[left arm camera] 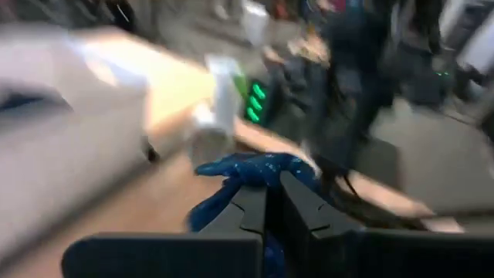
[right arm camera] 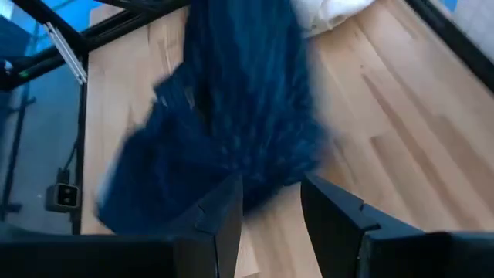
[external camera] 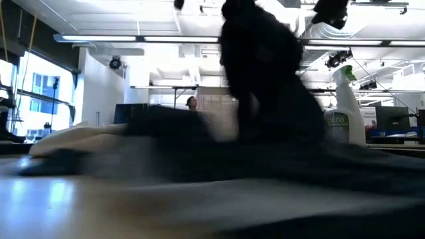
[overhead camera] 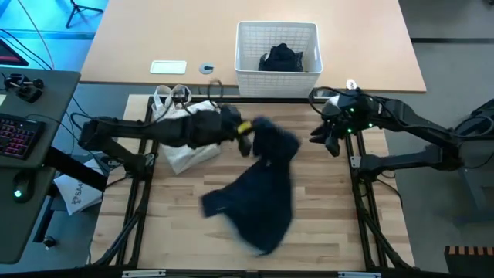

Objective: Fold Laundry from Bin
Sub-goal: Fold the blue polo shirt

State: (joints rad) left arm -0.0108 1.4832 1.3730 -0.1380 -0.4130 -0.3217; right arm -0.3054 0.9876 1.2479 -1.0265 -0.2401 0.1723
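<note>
- High view: the left gripper is clamped on the top edge of the navy dotted shirt, which trails from it diagonally toward the table's near edge. The right gripper, fingers parted and empty, waits beside the shirt's upper end. A dark piece remains in the bin.
- Low view: the shirt hangs up off the table.
- Left wrist view: closed fingers pinch blue dotted cloth.
- Right wrist view: the shirt lies just ahead of the parted fingers, likely the next corner to take.

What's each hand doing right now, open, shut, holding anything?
Left hand: shut on the navy shirt, lifting one end off the table.
Right hand: open, empty, hovering near the shirt.
</note>
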